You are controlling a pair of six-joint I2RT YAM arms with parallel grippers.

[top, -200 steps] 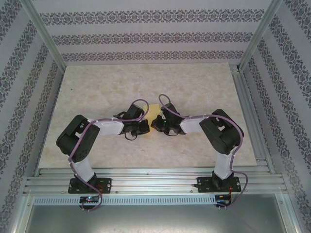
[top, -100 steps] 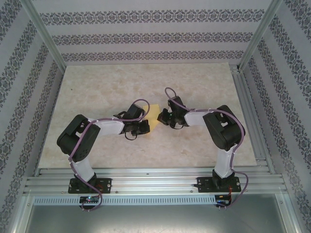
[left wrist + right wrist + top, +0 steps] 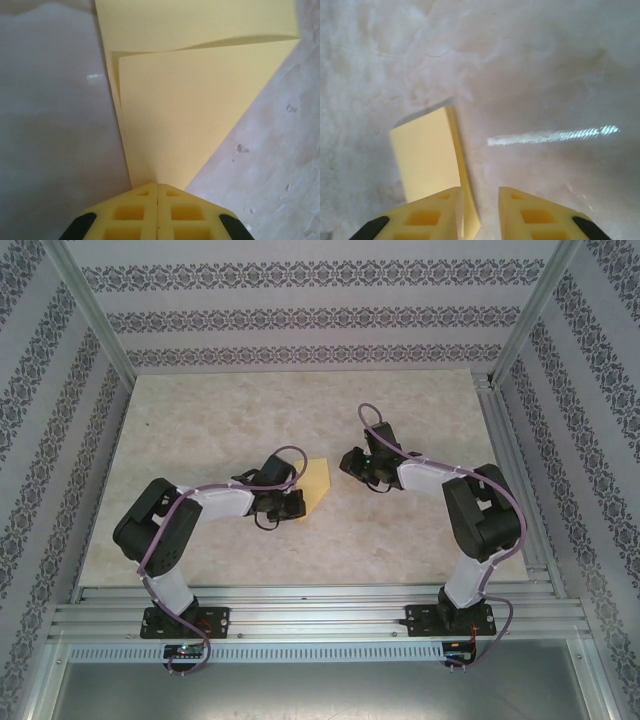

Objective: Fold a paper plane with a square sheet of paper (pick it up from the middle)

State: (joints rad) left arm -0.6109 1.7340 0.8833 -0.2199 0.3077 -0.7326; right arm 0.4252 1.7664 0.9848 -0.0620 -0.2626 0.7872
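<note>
The folded yellow sheet of paper (image 3: 318,480) lies near the table's middle, a tapering shape with layered flaps. In the left wrist view the paper (image 3: 200,100) narrows toward my left gripper (image 3: 158,186), whose jaws are shut on its near tip. From above, the left gripper (image 3: 298,504) sits at the sheet's near-left end. My right gripper (image 3: 345,461) hovers just right of the sheet, open. In the right wrist view the right gripper (image 3: 479,192) holds nothing; the paper (image 3: 422,155) lies beyond its left finger, one edge running beside it.
The marbled tabletop (image 3: 220,420) spreads wide to the left, back and right of the arms. Patterned walls and aluminium rails (image 3: 505,450) bound it. A bright streak of reflected light (image 3: 555,135) marks the surface ahead of the right gripper.
My right gripper has let go of the paper and pulled away to the back right, uncovering more of the sheet. The left gripper has stayed put, still clamped on the paper.
</note>
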